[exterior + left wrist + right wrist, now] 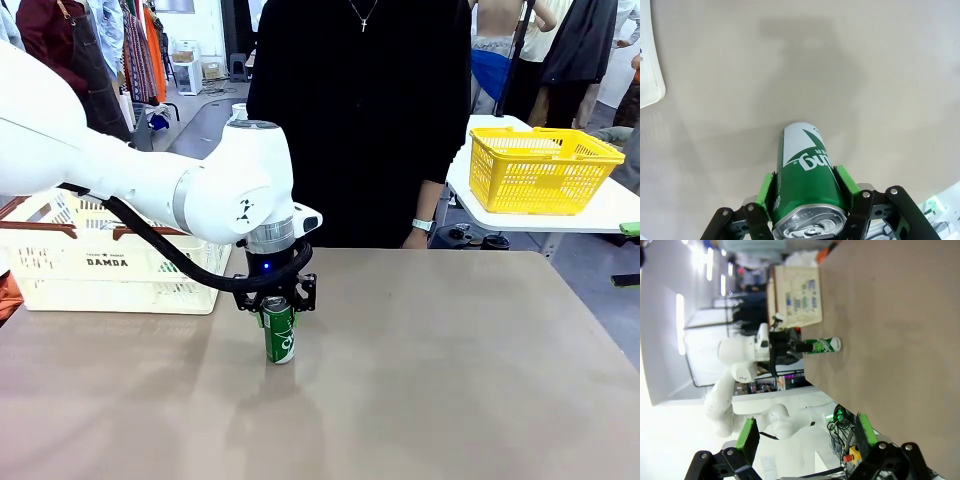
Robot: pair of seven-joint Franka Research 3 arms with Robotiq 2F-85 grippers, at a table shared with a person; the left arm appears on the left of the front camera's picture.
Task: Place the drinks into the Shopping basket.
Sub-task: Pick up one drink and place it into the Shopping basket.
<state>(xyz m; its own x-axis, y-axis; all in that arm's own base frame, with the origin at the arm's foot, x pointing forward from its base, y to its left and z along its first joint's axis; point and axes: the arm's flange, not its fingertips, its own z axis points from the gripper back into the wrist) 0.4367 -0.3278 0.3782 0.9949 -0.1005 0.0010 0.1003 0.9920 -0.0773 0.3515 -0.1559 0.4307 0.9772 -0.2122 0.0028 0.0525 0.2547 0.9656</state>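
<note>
Glossy green metal can with a shiny silver top; matt, smooth beige tabletop; slotted cream plastic basket; yellow plastic mesh basket.

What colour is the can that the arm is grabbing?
The can is green with white lettering and a silver top, clearest in the left wrist view.

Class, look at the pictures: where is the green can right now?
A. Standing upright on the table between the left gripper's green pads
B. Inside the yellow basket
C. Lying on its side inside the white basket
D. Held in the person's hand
A. The green can stands upright on the table, with the left gripper down over its top and a green pad on either side of it.
</note>
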